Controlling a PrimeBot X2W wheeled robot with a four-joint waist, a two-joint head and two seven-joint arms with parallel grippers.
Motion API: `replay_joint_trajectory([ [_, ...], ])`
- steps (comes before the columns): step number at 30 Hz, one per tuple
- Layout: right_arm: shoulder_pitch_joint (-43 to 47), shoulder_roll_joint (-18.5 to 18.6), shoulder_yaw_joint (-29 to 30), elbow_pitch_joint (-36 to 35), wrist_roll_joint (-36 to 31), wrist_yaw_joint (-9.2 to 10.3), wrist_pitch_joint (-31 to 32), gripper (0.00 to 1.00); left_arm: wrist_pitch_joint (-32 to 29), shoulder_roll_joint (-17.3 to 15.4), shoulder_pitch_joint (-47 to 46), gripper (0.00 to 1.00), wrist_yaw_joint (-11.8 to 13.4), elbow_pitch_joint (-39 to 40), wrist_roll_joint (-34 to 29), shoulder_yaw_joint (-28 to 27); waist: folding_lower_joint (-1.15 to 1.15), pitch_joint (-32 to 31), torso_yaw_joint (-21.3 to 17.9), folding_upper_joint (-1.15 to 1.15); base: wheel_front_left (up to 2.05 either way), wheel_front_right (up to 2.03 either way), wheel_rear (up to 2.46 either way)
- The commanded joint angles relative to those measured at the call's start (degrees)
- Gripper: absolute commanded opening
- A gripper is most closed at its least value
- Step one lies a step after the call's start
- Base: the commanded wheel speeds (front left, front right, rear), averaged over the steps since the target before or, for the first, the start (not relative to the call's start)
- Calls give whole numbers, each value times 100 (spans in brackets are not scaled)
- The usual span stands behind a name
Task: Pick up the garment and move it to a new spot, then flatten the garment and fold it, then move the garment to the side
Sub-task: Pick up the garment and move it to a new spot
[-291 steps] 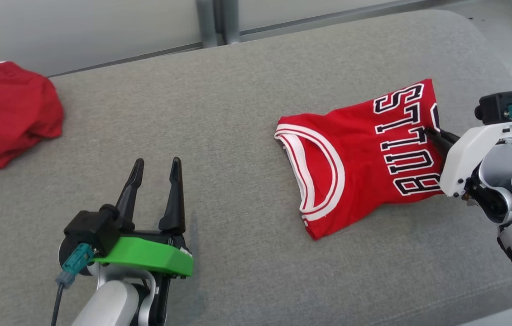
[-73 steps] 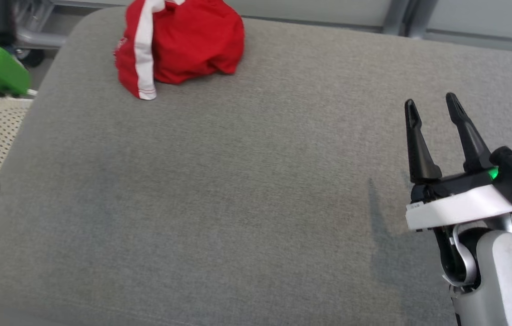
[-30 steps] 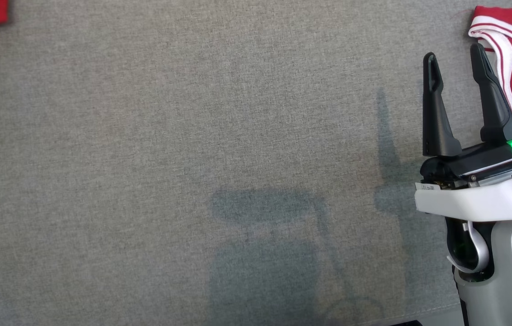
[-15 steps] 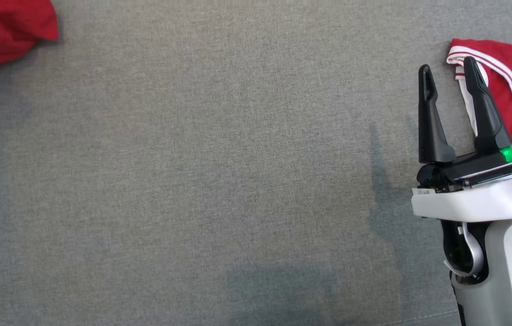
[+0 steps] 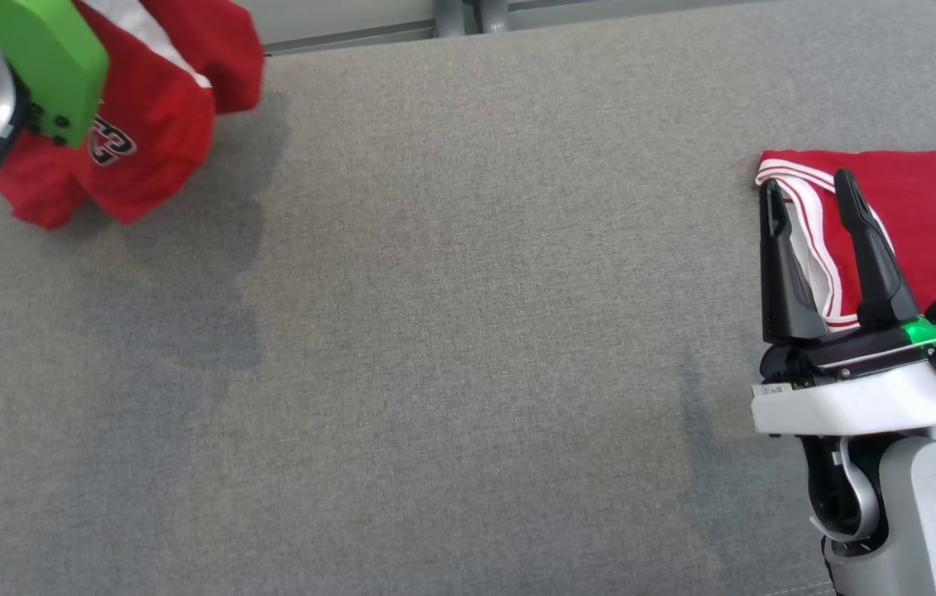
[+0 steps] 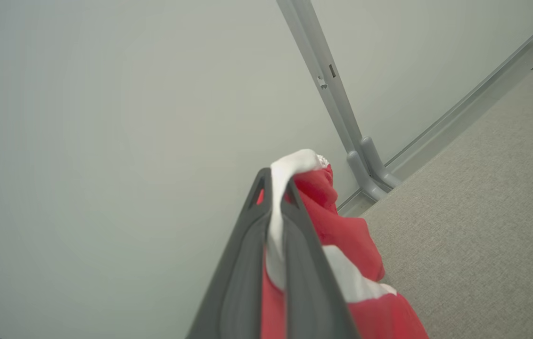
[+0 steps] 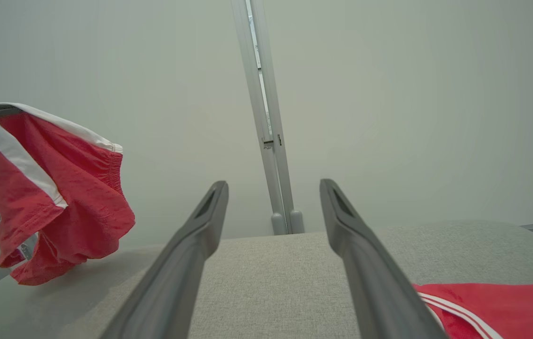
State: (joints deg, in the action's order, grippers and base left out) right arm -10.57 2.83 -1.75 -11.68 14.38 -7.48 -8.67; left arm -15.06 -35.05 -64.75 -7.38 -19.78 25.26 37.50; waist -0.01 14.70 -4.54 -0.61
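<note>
A wide grey padded surface (image 5: 468,331) is stretching out in front of the robot, and a pale wall (image 7: 389,94) with a grey metal post (image 7: 266,117) is rising right behind its far edge. At the right end a folded red jersey (image 5: 914,223) with white-trimmed neckline and dark block lettering is lying flat. The right tool (image 5: 807,182) is hovering near that neckline, its two dark fingers spread apart and gripping nothing; from where I am standing its tips are overlapping the jersey's trim. The long stretch of fabric between the two ends is lying bare, so nothing is standing between the arms.

The garment (image 5: 145,124) is a pair of red shorts with a white side stripe, a gathered waistband and a small dark-and-white emblem on one leg. It is hanging bunched and creased, with its legs drooping downward, over the far left corner of the surface and throwing a shadow there. I cannot tell whether its lowest fold is brushing the fabric.

The left tool (image 6: 273,181) is clenched on the garment, pinching its white band between its fingers, so that the cloth is dangling beneath it, under the arm's green mount (image 5: 45,58). The garment is hanging well apart from the right tool and the jersey.
</note>
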Motion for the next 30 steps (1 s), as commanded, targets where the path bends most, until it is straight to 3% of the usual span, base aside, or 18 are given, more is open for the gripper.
replay_joint_trajectory([
  [1,65,13,7,4,32,-2,-31,100,0,14,-79,0,-4,45,49,33,1,-217,-86,61,0,0,0],
  [12,238,14,79,41,127,-1,-89,100,300,172,-26,0,-6,1299,499,1071,1,-384,-349,61,0,0,0],
  [25,72,13,-6,172,215,-2,-185,100,1114,514,-327,0,-1,661,128,1471,1,-284,-670,61,0,0,0],
  [30,128,14,-6,246,233,-1,-222,100,1282,595,-308,0,0,578,269,2136,1,-300,-716,61,0,0,0],
])
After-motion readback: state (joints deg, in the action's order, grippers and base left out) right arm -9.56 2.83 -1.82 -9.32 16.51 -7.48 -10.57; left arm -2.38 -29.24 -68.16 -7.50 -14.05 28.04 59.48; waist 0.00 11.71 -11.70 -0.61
